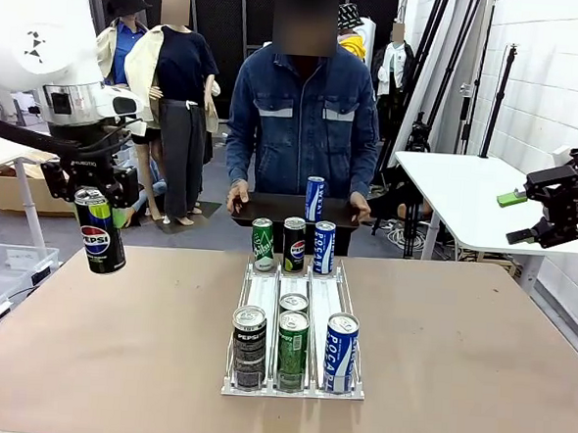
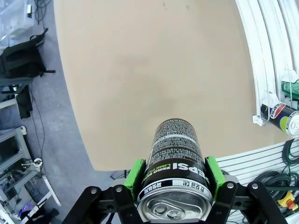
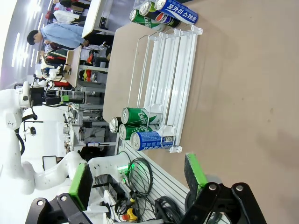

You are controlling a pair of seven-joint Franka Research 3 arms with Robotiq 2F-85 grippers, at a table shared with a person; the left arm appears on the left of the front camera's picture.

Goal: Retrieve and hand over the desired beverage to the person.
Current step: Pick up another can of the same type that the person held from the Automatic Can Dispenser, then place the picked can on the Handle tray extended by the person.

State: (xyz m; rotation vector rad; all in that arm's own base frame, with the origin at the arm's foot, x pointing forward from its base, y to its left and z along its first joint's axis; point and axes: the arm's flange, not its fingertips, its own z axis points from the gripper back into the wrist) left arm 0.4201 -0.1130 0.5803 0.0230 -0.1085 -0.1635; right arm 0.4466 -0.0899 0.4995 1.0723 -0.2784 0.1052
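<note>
One Pepsi can lifted, handover not yet made

At the far left of the front view, the left gripper (image 1: 92, 202) hangs above the table's left edge with its fingers clamped on a black Pepsi Zero can (image 1: 100, 230), held upright and clear of the tabletop (image 1: 457, 364). The left wrist view shows the green pads (image 2: 134, 177) pressed against the can's upper wall on both sides.

In the middle, the white rack (image 1: 293, 384) carries three cans at its near end, one behind them and three at its far end. Beyond it the person (image 1: 303, 119) in a denim jacket holds a dark tray (image 1: 270, 208) with a blue Pocari can (image 1: 314, 198) standing on it.

At the far right, the right gripper (image 1: 526, 217) waits off the table, fingers spread and empty.

The grip sits high on a smooth can, so a fast swing toward the person could let it slip or tilt. A low path across the rack might knock the far cans, and releasing before the can is supported by the tray or a hand would drop it.
</note>
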